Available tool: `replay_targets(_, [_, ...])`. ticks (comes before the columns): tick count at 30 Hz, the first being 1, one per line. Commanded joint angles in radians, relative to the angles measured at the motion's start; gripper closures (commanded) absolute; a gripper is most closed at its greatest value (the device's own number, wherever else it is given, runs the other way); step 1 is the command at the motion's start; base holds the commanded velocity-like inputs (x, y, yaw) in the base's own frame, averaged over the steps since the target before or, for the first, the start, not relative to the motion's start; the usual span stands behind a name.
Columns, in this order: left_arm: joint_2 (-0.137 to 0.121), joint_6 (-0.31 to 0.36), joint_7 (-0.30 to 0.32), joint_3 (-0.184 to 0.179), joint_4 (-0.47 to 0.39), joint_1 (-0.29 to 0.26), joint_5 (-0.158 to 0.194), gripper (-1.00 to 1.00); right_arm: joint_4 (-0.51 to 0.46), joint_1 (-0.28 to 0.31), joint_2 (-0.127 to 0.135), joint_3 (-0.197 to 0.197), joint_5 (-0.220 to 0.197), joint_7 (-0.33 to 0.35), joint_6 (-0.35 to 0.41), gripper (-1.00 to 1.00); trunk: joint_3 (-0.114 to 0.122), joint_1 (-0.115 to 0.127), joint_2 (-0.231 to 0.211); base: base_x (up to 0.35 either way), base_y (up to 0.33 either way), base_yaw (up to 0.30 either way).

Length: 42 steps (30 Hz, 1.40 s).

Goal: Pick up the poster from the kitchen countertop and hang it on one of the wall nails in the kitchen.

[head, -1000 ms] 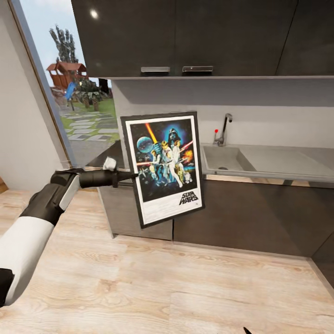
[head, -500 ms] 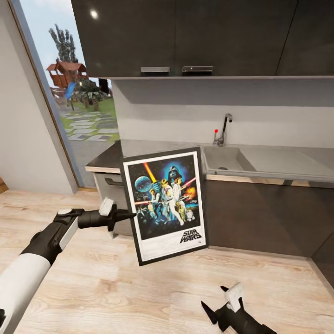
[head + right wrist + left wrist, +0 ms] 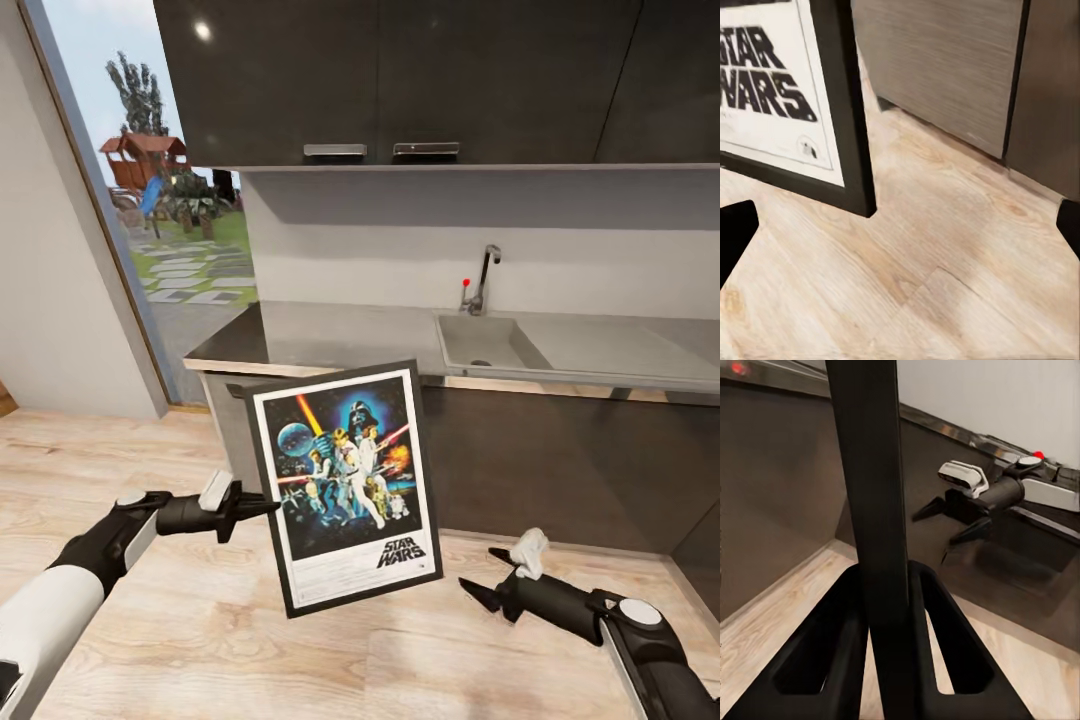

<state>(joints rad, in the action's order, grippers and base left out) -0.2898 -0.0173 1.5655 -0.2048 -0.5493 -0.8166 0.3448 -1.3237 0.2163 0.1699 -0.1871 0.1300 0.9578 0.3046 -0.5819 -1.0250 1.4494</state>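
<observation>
The poster [image 3: 345, 485], black-framed with a white border and a "STAR WARS" title, hangs upright and slightly tilted in front of the lower cabinets, below the kitchen countertop [image 3: 330, 335]. My left gripper [image 3: 262, 508] is shut on its left frame edge. In the left wrist view that edge of the poster [image 3: 866, 472] runs as a dark bar between the fingers [image 3: 817, 660] of the left gripper [image 3: 889, 570]. My right gripper [image 3: 477, 568] is open, just right of the poster's lower corner and not touching it. The right wrist view shows that corner of the poster [image 3: 780, 97] ahead of the open right gripper [image 3: 900, 225]. A red-headed wall nail is in view by the tap.
An inset sink [image 3: 490, 345] with a chrome tap [image 3: 485, 280] sits in the countertop. Dark upper cabinets [image 3: 400, 80] hang above, dark lower cabinet fronts [image 3: 550, 470] stand behind the poster. A tall window [image 3: 170, 200] is at the left. Light wood floor [image 3: 300, 650] lies below.
My left arm has lowered the poster from counter height to below the counter edge. My right arm has risen into view and reached toward the poster's lower right corner.
</observation>
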Motion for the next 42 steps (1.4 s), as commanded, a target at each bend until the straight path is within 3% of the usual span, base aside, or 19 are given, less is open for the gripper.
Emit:
replay_targets(1, [-0.002,-0.009,-0.001,-0.008,0.002,-0.001,0.01,1.0,0.001,0.013,0.004,-0.002,0.005,0.022,0.023,-1.0,-0.001,0.0,0.001,0.0,0.0,0.0])
replay_targets(4, [-0.002,-0.019,0.005,-0.009,0.027,-0.001,0.009,1.0,0.023,0.065,0.017,-0.003,0.009,0.078,0.077,-1.0,-0.001,0.0,0.001,0.0,0.0,0.0])
replay_targets(8, [-0.002,-0.058,0.005,-0.009,0.069,-0.001,0.008,1.0,0.036,0.083,0.021,-0.002,0.011,0.108,0.092,-1.0,-0.001,0.0,0.001,0.0,0.0,0.0])
replay_targets(11, [-0.002,-0.124,0.005,-0.009,0.108,-0.001,0.008,1.0,0.04,0.092,0.045,-0.001,0.012,0.157,0.096,-1.0,-0.001,0.0,0.001,0.0,0.0,0.0])
replay_targets(13, [-0.003,-0.148,0.005,-0.009,0.134,-0.001,0.007,1.0,0.044,0.098,0.068,-0.001,0.011,0.21,0.098,-1.0,-0.001,0.0,0.001,0.0,0.0,0.0])
replay_targets(16, [-0.002,-0.158,0.005,-0.01,0.146,-0.001,0.007,1.0,0.053,0.101,0.079,0.0,0.012,0.244,0.098,-1.0,-0.001,0.0,0.001,0.0,0.0,0.0])
replay_targets(26, [0.0,-0.171,0.005,-0.013,0.15,-0.001,0.007,1.0,0.081,0.104,0.085,0.007,0.012,0.319,0.096,-1.0,-0.001,0.0,0.001,0.0,0.0,0.0])
replay_targets(35, [0.002,-0.171,0.005,-0.017,0.145,-0.001,0.008,1.0,0.106,0.11,0.085,0.026,0.013,0.34,0.092,-1.0,-0.001,0.0,0.001,0.0,0.0,0.0])
replay_targets(39, [0.005,-0.171,0.005,-0.02,0.143,-0.001,0.009,1.0,0.11,0.113,0.085,0.073,0.014,0.341,0.09,-1.0,-0.001,0.0,0.001,0.0,0.0,0.0])
replay_targets(42, [0.006,-0.171,0.005,-0.02,0.143,-0.001,0.009,1.0,0.11,0.116,0.085,0.085,0.014,0.342,0.091,-1.0,-0.001,0.0,0.001,0.0,0.0,0.0])
